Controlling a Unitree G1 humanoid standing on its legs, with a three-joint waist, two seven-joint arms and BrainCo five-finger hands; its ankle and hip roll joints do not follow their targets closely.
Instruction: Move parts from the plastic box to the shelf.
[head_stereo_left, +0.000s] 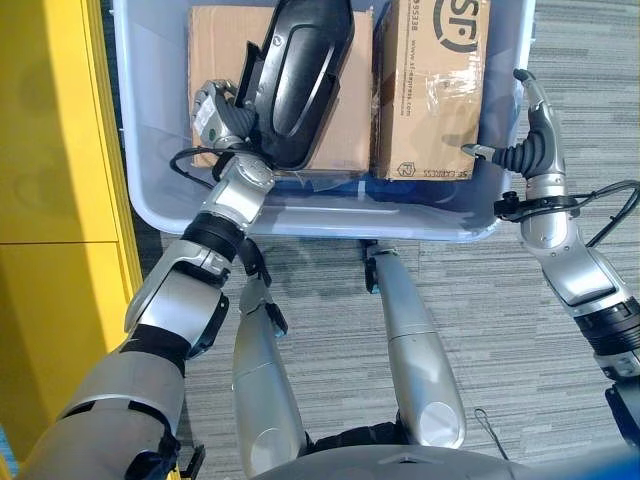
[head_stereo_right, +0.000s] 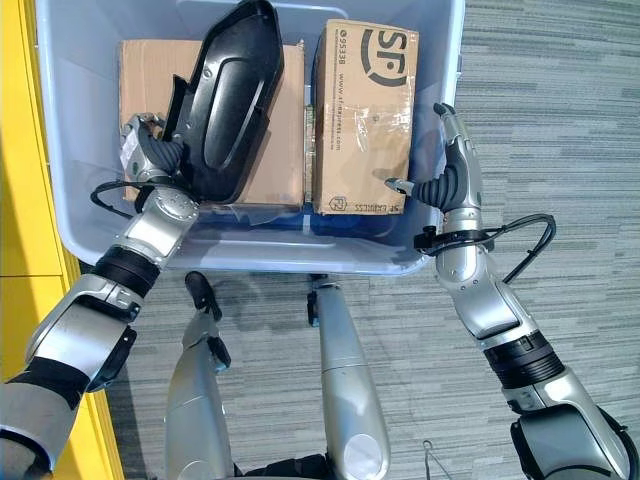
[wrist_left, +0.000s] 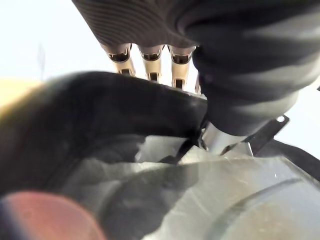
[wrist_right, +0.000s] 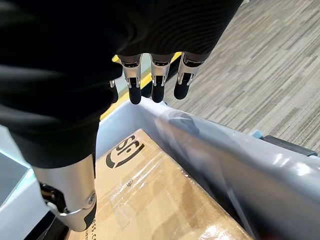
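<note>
The left hand (head_stereo_left: 228, 118) grips the black part (head_stereo_left: 298, 75) above the plastic box (head_stereo_left: 300, 215); the right hand (head_stereo_right: 452, 165) hangs open over its rim.

print on cardboard box (head_stereo_right: 365, 120)
logo letters and small number lines are printed on it, inside the plastic box (head_stereo_right: 250, 262).

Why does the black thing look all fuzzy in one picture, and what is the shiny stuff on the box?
Left wrist view: the black part sits too close, so it blurs. Right wrist view: clear tape on the cardboard box catches light and glares.
</note>
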